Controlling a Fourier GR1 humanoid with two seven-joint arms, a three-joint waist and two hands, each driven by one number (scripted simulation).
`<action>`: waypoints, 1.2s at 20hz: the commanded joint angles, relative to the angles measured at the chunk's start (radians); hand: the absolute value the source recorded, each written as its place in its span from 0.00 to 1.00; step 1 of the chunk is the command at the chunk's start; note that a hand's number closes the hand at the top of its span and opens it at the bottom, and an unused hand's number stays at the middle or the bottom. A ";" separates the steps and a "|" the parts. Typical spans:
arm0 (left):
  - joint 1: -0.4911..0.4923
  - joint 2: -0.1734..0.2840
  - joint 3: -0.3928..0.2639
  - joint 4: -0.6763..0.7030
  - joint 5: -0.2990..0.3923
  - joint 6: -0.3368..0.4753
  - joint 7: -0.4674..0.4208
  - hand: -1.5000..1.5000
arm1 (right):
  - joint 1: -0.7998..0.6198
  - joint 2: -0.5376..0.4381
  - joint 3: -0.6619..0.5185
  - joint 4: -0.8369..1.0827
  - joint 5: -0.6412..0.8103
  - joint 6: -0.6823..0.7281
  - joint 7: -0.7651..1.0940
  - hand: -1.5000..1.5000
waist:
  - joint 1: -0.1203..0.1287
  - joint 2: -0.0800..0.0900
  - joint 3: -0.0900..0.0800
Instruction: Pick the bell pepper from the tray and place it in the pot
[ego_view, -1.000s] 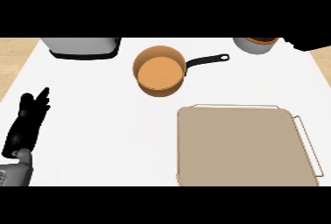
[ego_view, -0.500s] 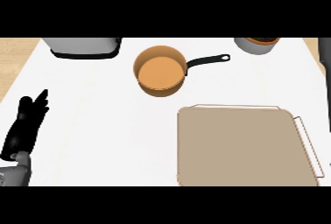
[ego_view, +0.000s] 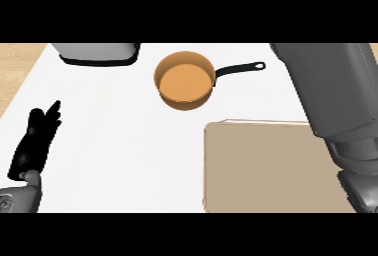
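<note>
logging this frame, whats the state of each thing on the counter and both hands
pot: upright on the counter, nothing inside, handle toward the right
tray: flat on the counter, no bell pepper showing on its visible part, right side hidden by the right forearm
left hand: open, fingers straight, resting at the left edge
right hand: not in view

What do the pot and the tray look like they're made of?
The pot looks like copper or an orange-coated metal: an even orange tone inside and out, with a thin black handle, perhaps coated metal or plastic. The tray is a flat, matte beige, with a thin paler rim; that could be wood, plastic or enamelled metal, and nothing visible settles it.
</note>
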 joint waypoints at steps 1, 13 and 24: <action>0.008 0.014 0.012 0.000 -0.005 -0.008 -0.001 0.50 | -0.023 0.102 0.036 0.137 0.041 -0.058 0.008 1.00 | 0.004 0.001 0.000; -0.023 -0.005 0.004 -0.011 -0.006 -0.017 0.019 0.50 | -0.054 0.210 -0.103 0.401 -0.110 -0.156 -0.047 0.00 | 0.014 0.005 0.001; -0.018 -0.013 0.010 0.026 -0.021 -0.007 -0.015 0.50 | -0.094 0.099 -0.379 0.418 -0.289 -0.351 -0.164 0.00 | 0.005 0.007 0.001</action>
